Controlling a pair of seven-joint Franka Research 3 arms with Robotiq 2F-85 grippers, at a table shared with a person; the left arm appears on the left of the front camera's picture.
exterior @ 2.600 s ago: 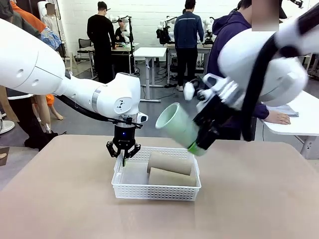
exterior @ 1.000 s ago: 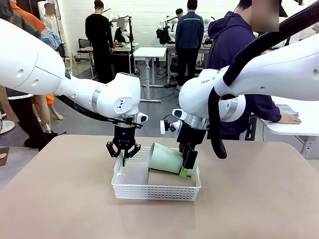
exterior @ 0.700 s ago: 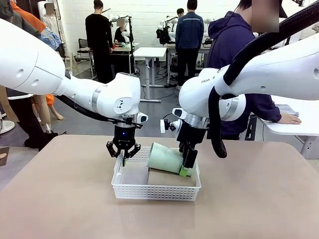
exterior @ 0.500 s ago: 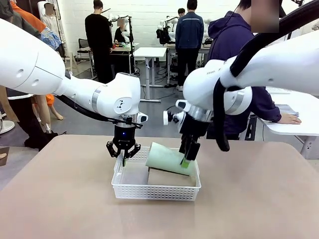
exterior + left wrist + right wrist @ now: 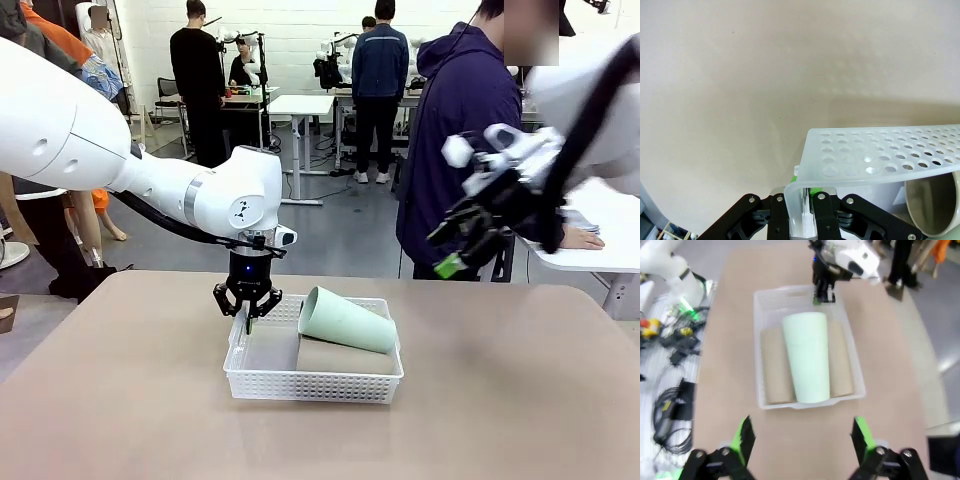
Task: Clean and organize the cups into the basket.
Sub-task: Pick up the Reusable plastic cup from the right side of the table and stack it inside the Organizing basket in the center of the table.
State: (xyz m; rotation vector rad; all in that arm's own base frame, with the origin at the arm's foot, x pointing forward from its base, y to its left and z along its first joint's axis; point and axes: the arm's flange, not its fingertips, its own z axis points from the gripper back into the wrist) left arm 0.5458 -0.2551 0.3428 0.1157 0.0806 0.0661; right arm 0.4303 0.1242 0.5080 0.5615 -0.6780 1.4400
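Since the earlier frames the right gripper (image 5: 468, 240) has let go of the mint green cup (image 5: 346, 320) and pulled up and away to the right; its fingers (image 5: 743, 436) are spread wide with nothing between them. From the right wrist, the cup lies well ahead of these fingers, on its side, on top of the two tan-brown cups (image 5: 774, 369) inside the white basket (image 5: 312, 384). At the basket's left end, the left gripper (image 5: 247, 312) has its fingers pressed together, pinching the basket rim (image 5: 805, 182) between them, near one tan-brown cup's open mouth (image 5: 935, 210)
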